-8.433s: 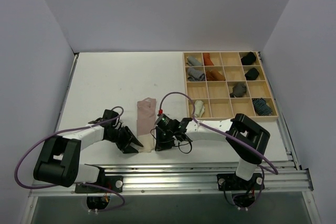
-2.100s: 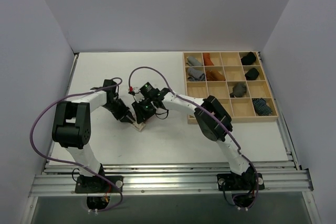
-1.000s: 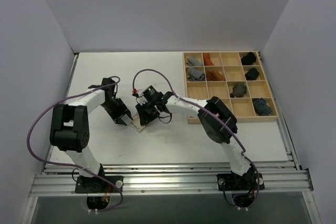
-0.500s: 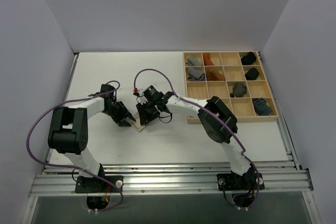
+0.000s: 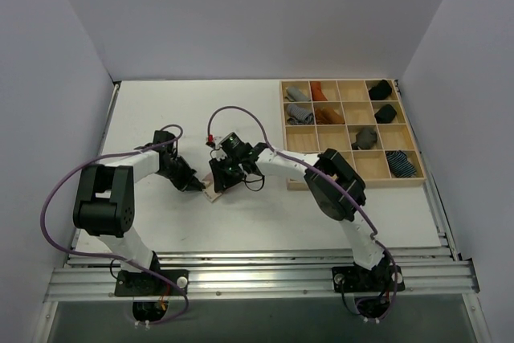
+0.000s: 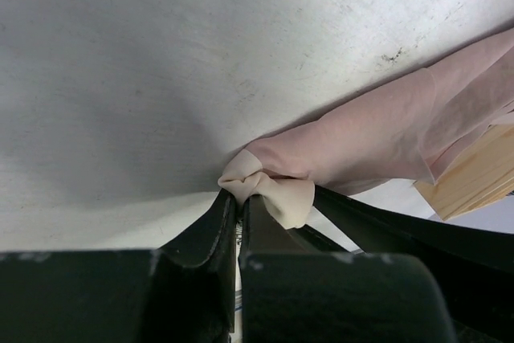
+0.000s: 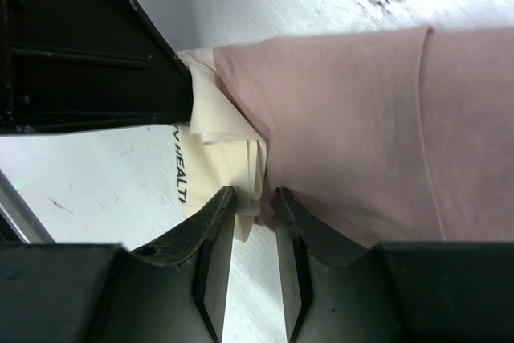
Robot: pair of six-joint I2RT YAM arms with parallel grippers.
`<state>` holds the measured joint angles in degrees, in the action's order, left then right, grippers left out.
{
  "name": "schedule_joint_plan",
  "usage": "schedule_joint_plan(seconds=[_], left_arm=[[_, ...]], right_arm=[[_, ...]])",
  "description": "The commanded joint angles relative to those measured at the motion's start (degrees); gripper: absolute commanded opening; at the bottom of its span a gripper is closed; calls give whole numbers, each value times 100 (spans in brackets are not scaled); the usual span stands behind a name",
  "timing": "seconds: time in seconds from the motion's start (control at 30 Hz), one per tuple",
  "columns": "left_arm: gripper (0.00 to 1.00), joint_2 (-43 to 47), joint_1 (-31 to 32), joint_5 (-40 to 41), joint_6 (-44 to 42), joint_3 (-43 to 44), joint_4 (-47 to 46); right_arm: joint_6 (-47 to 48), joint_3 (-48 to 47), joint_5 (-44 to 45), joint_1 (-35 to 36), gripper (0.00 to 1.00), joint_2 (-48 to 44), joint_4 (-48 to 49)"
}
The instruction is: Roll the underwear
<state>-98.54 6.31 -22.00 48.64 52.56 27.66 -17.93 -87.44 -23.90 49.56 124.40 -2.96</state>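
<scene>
Left gripper [image 6: 238, 197] pinches one pink underwear [image 7: 345, 110], right gripper is partly open at it.

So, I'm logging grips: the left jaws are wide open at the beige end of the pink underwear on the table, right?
Not open: the left jaws are shut, pinching the beige end of the pink underwear on the table. The left wrist view shows it.

wooden grid tray [image 5: 338, 166] on the white table [image 5: 161, 110] holds seemingly rolled cloths [image 5: 401, 164].
</scene>
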Motion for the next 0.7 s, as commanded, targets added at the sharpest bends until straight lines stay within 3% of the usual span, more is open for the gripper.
schedule_joint_plan(seconds=[0.0, 0.33, 0.67], left_arm=[[2, 63, 107, 485, -109, 193, 98], [2, 406, 626, 881, 49, 493, 1900], [2, 608, 626, 732, 242, 580, 2595]], right_arm=[[-78, 332, 596, 62, 24, -591, -241], [-8, 1299, 2644, 1371, 29, -2006, 243], [500, 1107, 3382, 2356, 32, -1568, 472]])
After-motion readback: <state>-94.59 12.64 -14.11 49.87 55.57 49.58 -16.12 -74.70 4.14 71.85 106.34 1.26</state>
